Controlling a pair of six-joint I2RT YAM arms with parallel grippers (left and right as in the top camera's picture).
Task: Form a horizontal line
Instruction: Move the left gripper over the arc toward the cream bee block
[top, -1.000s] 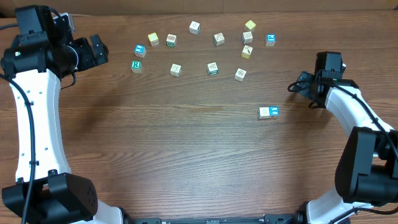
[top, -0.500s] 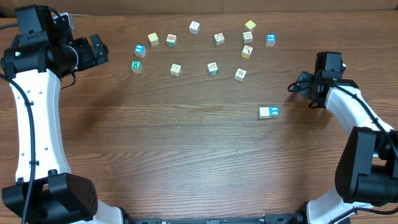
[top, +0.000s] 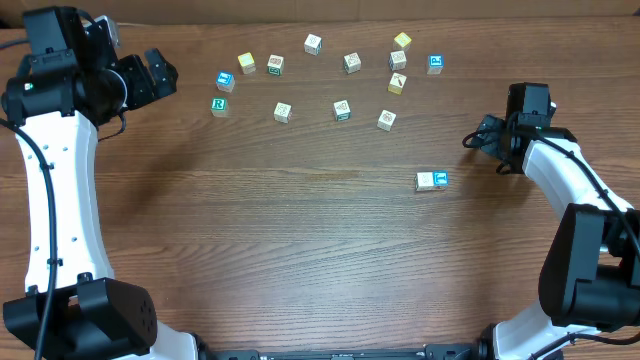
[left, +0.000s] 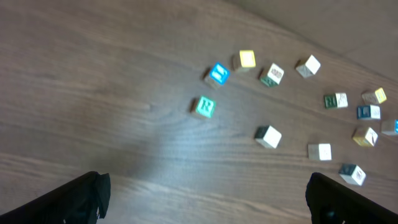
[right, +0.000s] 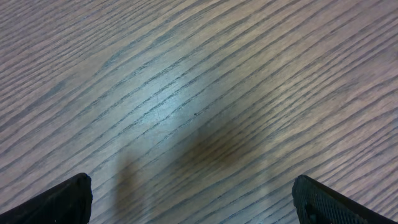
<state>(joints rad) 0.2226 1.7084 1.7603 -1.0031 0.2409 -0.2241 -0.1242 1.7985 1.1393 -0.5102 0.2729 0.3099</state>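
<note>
A cream cube and a blue-picture cube touch in a short pair (top: 431, 181) right of the table's middle. The green "R" cube (top: 219, 105) stands apart at the far left; it also shows in the left wrist view (left: 204, 106). No three-cube row is in view. My left gripper (top: 157, 78) is open and empty, left of the "R" cube; its fingers frame bare wood in the left wrist view (left: 202, 199). My right gripper (top: 482, 134) is open and empty, up and right of the pair, over bare wood (right: 193, 199).
Several loose cubes lie scattered along the far side: a blue one (top: 225, 81) and a yellow one (top: 246, 63) near the "R" cube, a white one (top: 313, 44), a yellow one (top: 402, 41) and a blue one (top: 435, 64) at the right.
My left gripper has shifted slightly toward the far side. The cubes and the right arm have not moved.
</note>
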